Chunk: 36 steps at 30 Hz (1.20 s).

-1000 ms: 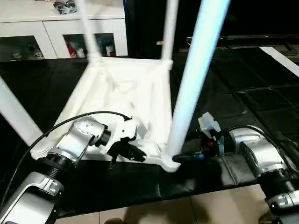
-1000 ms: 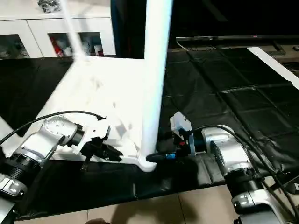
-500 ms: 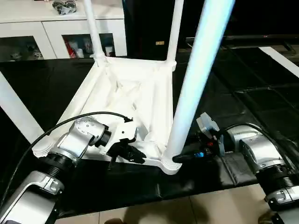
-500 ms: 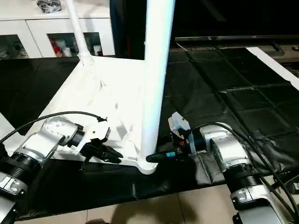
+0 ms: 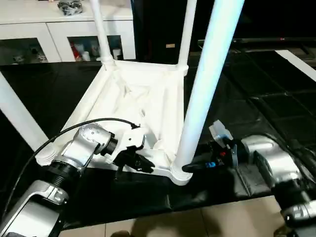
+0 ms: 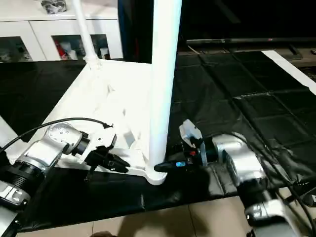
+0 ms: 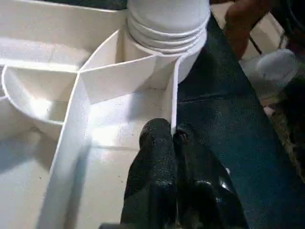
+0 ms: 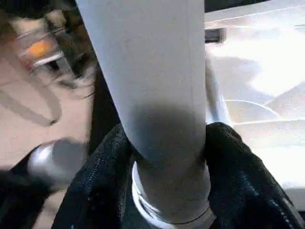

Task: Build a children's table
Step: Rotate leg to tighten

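The children's table lies upside down on the black mat, its ribbed white top [image 5: 133, 98] facing up. Legs stand in its corner sockets: the near right leg [image 5: 205, 84], two far legs [image 5: 98, 29] [image 5: 185, 29] and a left one [image 5: 17, 118]. My left gripper [image 5: 143, 165] is at the top's front edge, near the front right corner. It is shut on the thin rim wall [image 7: 174, 95], one finger on each side. My right gripper [image 5: 190, 168] is shut around the base of the near right leg [image 8: 152, 95], just above its socket [image 6: 155, 175].
A white cabinet with glass doors [image 5: 59, 34] stands behind the mat at the back left. The black mat [image 5: 256, 94] stretches off to the right. Tiled floor [image 5: 197, 222] begins right at the mat's near edge, below both forearms.
My right gripper's fingers have closed in around the leg's base. The left gripper keeps its pinch on the rim. The view has shifted slightly and steadied.
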Tool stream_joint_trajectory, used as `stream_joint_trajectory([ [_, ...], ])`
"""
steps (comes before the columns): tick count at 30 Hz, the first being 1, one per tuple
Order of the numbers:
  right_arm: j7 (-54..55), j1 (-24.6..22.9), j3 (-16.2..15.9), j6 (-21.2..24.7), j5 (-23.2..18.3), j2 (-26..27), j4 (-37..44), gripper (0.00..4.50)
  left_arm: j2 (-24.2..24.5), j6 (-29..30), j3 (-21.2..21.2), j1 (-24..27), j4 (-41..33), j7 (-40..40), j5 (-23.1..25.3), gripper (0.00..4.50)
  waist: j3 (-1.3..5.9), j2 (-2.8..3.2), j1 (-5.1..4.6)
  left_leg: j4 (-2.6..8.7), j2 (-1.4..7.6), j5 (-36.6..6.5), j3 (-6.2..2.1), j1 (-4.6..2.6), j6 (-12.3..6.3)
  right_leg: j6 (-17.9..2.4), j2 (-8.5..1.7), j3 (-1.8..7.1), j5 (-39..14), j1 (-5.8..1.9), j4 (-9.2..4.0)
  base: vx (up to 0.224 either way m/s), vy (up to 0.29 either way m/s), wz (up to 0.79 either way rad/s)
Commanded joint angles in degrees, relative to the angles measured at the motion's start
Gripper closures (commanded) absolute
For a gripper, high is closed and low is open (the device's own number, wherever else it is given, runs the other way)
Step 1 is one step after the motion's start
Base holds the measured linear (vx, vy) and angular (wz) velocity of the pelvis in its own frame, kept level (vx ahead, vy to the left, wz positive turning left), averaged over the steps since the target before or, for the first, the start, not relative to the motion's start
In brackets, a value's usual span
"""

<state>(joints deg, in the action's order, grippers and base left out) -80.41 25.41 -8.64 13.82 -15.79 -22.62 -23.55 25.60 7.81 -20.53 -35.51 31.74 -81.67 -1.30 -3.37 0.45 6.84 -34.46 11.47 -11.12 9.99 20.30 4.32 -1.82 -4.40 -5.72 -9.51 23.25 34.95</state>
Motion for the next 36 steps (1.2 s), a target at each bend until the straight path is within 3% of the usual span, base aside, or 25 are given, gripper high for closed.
stream_joint_trajectory([
  [1,4.96,-0.55,-0.43,1.96,-0.11,2.23,1.00,2.54,-2.22,2.15,2.29,-1.19,-1.84,4.47,-1.46,4.50,3.98,0.01,-0.19,4.06,1.80,-11.03,-0.43,-0.29,-1.73,-9.53,-4.21,2.99,-20.59,-3.31,-5.01,0.000,0.000,0.00],
  [3,13.38,-1.34,0.93,2.89,1.12,5.68,1.42,2.54,-4.01,6.80,4.25,-0.43,-4.47,9.10,-2.42,4.50,3.76,-0.04,-0.82,4.25,1.76,-12.28,-0.63,-0.41,-0.61,-8.07,-4.35,2.91,-24.77,-3.14,-5.37,0.000,0.000,0.00],
  [4,17.01,-1.28,1.35,3.96,1.68,7.35,1.21,2.54,-5.08,8.92,4.90,0.07,-5.84,11.06,-2.82,4.50,3.71,-0.38,-1.52,4.45,1.57,-12.49,-0.94,0.03,-0.11,-6.91,-4.38,2.60,-27.04,-3.64,-5.40,0.000,0.000,0.00],
  [6,19.46,-1.19,1.64,4.73,2.02,8.51,1.03,2.54,-5.82,10.33,5.29,0.43,-6.78,12.36,-3.08,4.50,3.59,-0.44,-2.47,4.44,1.20,-12.31,-1.11,0.72,0.01,-4.80,-4.36,2.25,-29.93,-3.93,-5.93,-0.033,0.010,-0.18],
  [7,21.95,-1.00,2.08,5.01,2.31,9.83,0.68,2.54,-6.55,11.50,5.50,0.82,-7.76,13.47,-3.17,4.50,3.73,-0.63,-2.55,4.33,1.08,-12.11,-1.08,0.62,-0.22,-4.16,-4.38,2.25,-30.51,-3.92,-6.21,0.000,0.000,0.00],
  [9,30.96,0.53,3.42,6.44,3.65,14.51,-1.40,2.54,-10.21,16.17,6.49,1.47,-10.46,19.23,-2.92,4.50,3.79,-0.57,-3.51,4.19,1.18,-10.93,-0.92,0.26,-0.80,-5.74,-4.21,2.48,-27.34,-3.30,-6.08,0.000,0.000,0.00],
  [12,38.08,2.58,5.00,7.06,3.95,17.87,-4.58,2.54,-13.59,18.75,7.55,0.79,-10.79,24.95,-2.70,4.50,3.82,-0.57,-4.33,3.91,0.86,-10.70,-0.76,0.21,-1.51,-6.65,-3.98,2.41,-26.46,-3.27,-6.07,0.000,0.000,0.00],
  [13,38.08,2.58,5.00,7.06,3.95,17.87,-4.58,2.54,-13.59,18.75,7.55,0.79,-10.79,24.95,-2.70,4.50,3.84,-0.40,-4.39,3.90,0.91,-10.40,-0.71,0.13,-1.89,-6.82,-4.00,2.52,-26.08,-3.17,-6.11,0.000,0.000,0.00],
  [16,49.85,5.98,7.84,5.93,6.31,22.62,-9.40,2.54,-19.74,21.47,9.50,-1.09,-9.94,36.18,-0.89,4.50,3.93,-0.30,-4.52,3.95,1.15,-10.02,-0.71,-0.06,-1.68,-7.78,-3.83,2.51,-23.68,-3.05,-5.87,0.000,0.000,0.00],
  [22,50.36,6.02,7.94,4.00,6.67,23.14,-9.52,2.54,-19.40,20.11,9.14,-2.24,-7.98,37.14,0.22,4.50,4.29,-0.04,-4.15,3.94,1.26,-7.52,-0.58,0.17,-3.18,-9.73,-3.87,2.91,-15.34,-3.46,-4.97,0.000,0.000,0.00],
  [25,50.15,5.59,8.16,3.45,6.32,22.97,-8.86,1.85,-18.88,19.84,9.32,-2.50,-7.46,36.84,0.22,4.50,4.12,-0.02,-4.11,3.99,1.23,-8.12,-0.53,0.16,-3.32,-9.98,-3.86,2.88,-15.59,-3.49,-5.14,0.000,0.000,0.00],
  [30,48.38,4.33,8.67,1.88,6.43,21.22,-7.34,1.42,-16.78,18.54,8.70,-2.20,-6.95,34.52,0.94,4.50,4.01,0.16,-4.04,4.19,1.30,-10.15,-0.63,0.00,-2.62,-9.28,-3.93,2.90,-18.30,-3.45,-5.45,0.000,0.000,0.00],
  [36,38.45,0.79,8.16,1.41,4.02,15.22,-2.40,0.92,-12.32,15.58,7.12,-2.12,-5.44,27.78,1.19,4.50,4.09,0.27,-3.34,4.19,1.51,-9.69,-0.56,-0.19,-3.19,-9.83,-3.90,3.09,-15.38,-3.43,-5.19,0.000,0.000,0.00],
])
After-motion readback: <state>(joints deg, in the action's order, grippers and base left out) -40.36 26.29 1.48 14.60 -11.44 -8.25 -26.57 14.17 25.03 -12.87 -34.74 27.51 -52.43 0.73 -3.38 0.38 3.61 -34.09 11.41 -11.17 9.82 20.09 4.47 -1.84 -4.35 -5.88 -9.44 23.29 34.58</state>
